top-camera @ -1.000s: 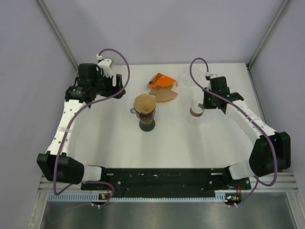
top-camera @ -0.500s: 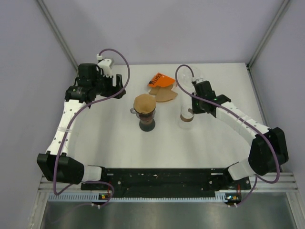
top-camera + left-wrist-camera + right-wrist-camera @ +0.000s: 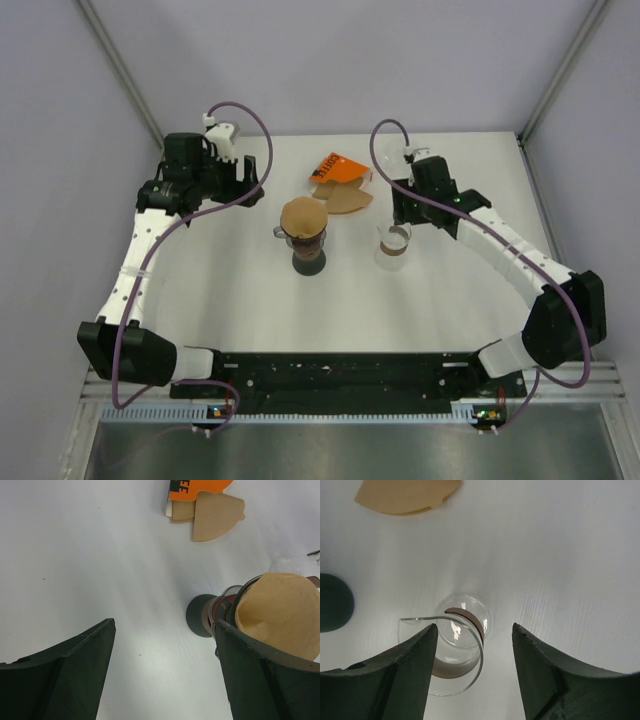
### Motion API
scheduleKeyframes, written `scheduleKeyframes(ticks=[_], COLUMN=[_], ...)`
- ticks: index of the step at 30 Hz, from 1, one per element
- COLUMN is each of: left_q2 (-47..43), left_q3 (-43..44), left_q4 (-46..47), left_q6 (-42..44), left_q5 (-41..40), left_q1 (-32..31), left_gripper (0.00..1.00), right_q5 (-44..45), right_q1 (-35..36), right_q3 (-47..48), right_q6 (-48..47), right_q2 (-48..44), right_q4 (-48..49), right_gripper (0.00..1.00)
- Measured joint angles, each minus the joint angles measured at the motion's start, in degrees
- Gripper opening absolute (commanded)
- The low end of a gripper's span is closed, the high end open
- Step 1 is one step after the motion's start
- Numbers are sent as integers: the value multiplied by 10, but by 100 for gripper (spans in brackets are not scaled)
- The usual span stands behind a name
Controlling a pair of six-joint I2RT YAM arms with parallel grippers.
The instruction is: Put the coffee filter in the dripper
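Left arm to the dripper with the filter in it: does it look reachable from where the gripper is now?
Probably yes. The left gripper stands open, and only bare table lies between it and the dripper. The glass carafe sits on the far side, out of the way.

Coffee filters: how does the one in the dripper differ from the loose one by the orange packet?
1. Shape: the filter in the dripper is opened into a cone, while the loose filter is folded flat.
2. Place: the first sits in the dripper, raised off the table. The second lies on the table beside the orange packet.

Both are brown paper.
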Motion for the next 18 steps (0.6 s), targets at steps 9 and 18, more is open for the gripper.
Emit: scheduleKeyframes(ticks=[9, 18], left_q2=[0, 7], left_q3=[0, 1], left_q4=[0, -1], left_q6=[0, 3], left_q5=[-1, -11], left_q1=[2, 2], left_gripper=[86, 86], right_q5=[-59, -96], right_q1=[-140, -209], right_q3=[130, 343], right_q6=[-14, 9], right_q2=[10, 258], right_q4=[38, 89], right_gripper=[69, 75])
